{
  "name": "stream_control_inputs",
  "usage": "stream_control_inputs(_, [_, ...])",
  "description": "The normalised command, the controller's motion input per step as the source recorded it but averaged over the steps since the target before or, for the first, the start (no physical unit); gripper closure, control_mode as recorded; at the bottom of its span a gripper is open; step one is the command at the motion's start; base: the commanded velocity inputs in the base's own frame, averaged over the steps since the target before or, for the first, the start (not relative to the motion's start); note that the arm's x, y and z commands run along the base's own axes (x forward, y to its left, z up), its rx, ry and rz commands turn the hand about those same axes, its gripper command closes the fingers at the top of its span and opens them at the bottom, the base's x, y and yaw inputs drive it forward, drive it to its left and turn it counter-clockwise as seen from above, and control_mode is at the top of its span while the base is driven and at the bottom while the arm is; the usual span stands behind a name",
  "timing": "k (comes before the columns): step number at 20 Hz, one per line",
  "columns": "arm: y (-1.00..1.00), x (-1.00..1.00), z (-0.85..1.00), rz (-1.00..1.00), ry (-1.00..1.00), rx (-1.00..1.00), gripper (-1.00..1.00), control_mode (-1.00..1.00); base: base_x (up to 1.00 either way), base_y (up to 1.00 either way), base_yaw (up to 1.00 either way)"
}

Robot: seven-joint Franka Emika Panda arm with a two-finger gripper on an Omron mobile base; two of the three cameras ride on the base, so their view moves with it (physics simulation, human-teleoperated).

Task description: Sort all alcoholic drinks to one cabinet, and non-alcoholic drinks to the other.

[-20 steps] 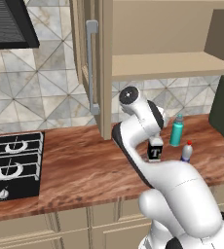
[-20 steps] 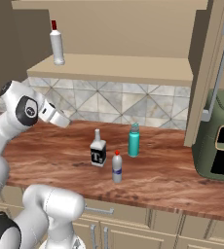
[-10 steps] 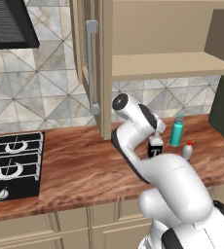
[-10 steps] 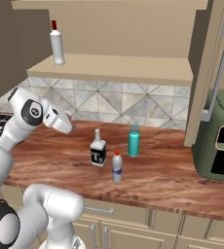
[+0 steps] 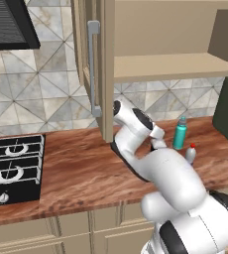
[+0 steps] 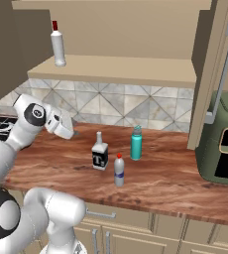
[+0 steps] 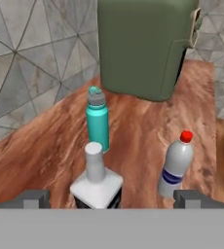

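My gripper is open and points low across the counter at the bottles; it hovers left of them and touches none. The squarish clear-grey bottle with the "T" label stands nearest, between my fingertips in the hand view. Behind it is the teal bottle. The small red-capped, blue-labelled bottle stands nearer the counter's front. The slender white bottle with the dark red cap stands on the open cabinet's shelf.
A green appliance sits at the counter's right end under an open cabinet door with a grey bar handle. Another open door hangs left of the arm. A black stove lies further left.
The arm has bent lower and the hand has dropped a little toward the counter and the bottles. The bottles stand where they were.
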Motion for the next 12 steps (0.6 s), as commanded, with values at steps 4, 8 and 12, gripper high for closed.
stream_control_inputs(4, [-0.01,0.25,-0.02,-0.11,0.00,-0.04,-1.00,-1.00,0.00,0.00,0.00])
stream_control_inputs(8, [-0.04,0.24,-0.10,-0.12,0.00,-0.03,-1.00,-1.00,0.00,0.00,0.00])
stream_control_inputs(12, [-0.10,0.22,-0.25,-0.11,0.00,-0.03,-1.00,-1.00,0.00,0.00,0.00])
